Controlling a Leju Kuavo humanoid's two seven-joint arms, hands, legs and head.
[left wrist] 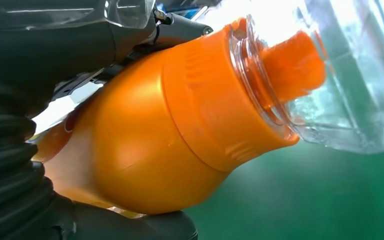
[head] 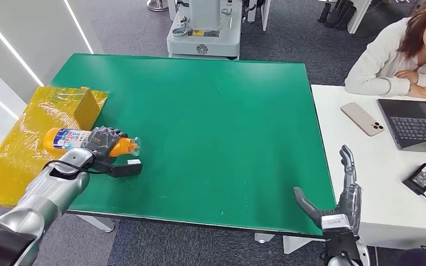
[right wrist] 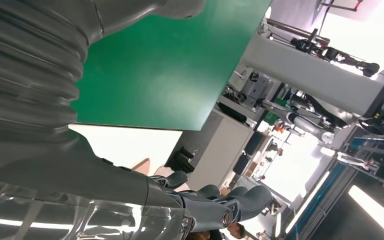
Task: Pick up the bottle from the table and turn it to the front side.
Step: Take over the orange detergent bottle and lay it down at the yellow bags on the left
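1. We see the left hand (head: 104, 142) wrapped around the orange bottle (head: 66, 138), lying sideways at the green table's (head: 211, 116) left edge.
2. We note the right hand (head: 341, 202) holds nothing, fingers spread, beside the table's right corner.

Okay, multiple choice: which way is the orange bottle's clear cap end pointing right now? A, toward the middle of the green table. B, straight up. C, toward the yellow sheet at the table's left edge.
A: the left hand grips the bottle lying sideways, clear cap toward the green table middle.
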